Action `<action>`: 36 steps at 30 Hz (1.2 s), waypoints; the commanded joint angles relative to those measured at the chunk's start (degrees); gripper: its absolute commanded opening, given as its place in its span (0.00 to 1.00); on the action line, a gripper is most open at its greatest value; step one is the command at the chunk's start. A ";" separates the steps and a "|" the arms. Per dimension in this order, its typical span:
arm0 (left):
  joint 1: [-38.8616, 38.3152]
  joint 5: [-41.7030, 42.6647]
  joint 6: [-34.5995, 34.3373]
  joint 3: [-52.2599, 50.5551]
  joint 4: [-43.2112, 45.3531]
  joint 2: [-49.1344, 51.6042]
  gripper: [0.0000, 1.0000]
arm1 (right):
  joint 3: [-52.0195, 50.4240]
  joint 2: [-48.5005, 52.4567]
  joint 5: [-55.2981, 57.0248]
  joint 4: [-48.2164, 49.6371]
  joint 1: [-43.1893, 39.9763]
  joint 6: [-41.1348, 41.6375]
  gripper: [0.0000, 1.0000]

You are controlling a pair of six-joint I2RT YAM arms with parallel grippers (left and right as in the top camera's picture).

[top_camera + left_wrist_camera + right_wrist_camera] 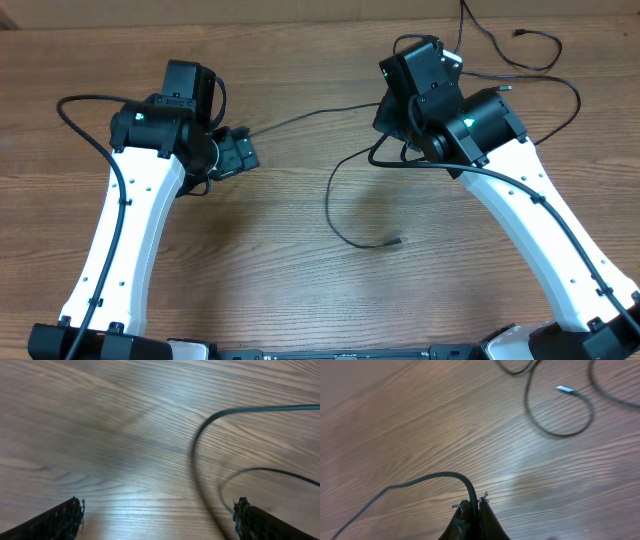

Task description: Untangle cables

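Right gripper [474, 509] pinches one cable [427, 477] near the far edge of the desk [290, 300], likely as an anchor; left gripper [160, 522] stands wide, gripping nothing.

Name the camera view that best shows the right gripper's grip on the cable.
Right wrist: the right gripper is shut on the cable, close up. Overhead, the right arm hides the pinch. The left wrist view shows only cable stretches, no right gripper.

No text, label or number is readable.
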 commanded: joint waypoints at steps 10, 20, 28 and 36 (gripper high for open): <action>0.22 7.08 6.88 0.72 0.87 0.28 0.99 | 0.42 -2.01 -5.57 2.21 0.20 -2.01 0.04; 0.22 10.84 9.66 6.43 -1.51 -1.86 1.00 | 0.42 -2.01 0.96 1.90 0.20 -2.03 0.04; 0.22 10.78 9.66 12.83 -3.54 -8.31 1.00 | 0.39 -2.01 4.83 1.53 -0.61 -2.05 0.04; 0.22 10.08 9.62 13.05 -2.86 -14.29 1.00 | 0.39 -2.01 4.70 -1.55 -5.25 -2.03 0.04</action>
